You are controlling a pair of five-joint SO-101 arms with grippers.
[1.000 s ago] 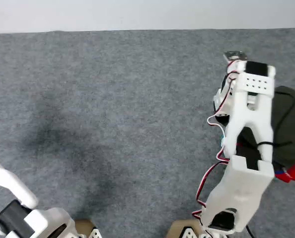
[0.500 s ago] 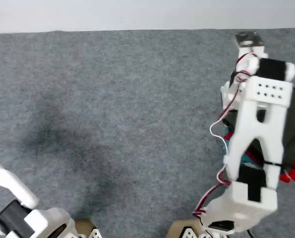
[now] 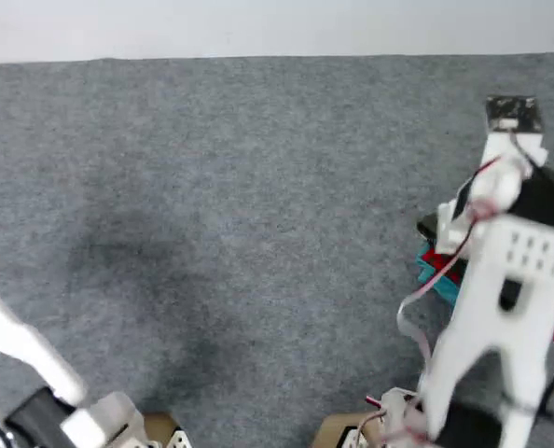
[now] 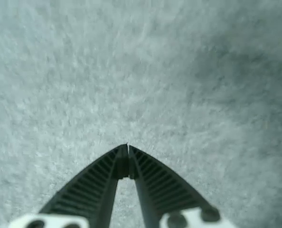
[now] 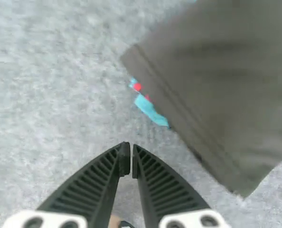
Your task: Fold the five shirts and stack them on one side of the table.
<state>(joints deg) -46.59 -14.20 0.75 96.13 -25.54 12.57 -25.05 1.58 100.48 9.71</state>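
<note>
The grey felt-like counter (image 3: 240,187) gives wide open passage across its middle, its far side and its left half. The obstacles sit at the right edge. There a stack of folded shirts (image 3: 434,254), with a dark grey shirt (image 5: 221,85) on top and red and teal cloth edges (image 5: 150,110) showing below, lies under the tall white right arm (image 3: 505,280). The white left arm (image 3: 20,350) takes up the near left corner. Bare counter lies under the closed left gripper (image 4: 127,151) and under the closed right gripper (image 5: 126,154), which is just beside the stack.

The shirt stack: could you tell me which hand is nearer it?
Right. The right hand is just beside the shirt stack; the left hand is over bare table on the far side.
</note>
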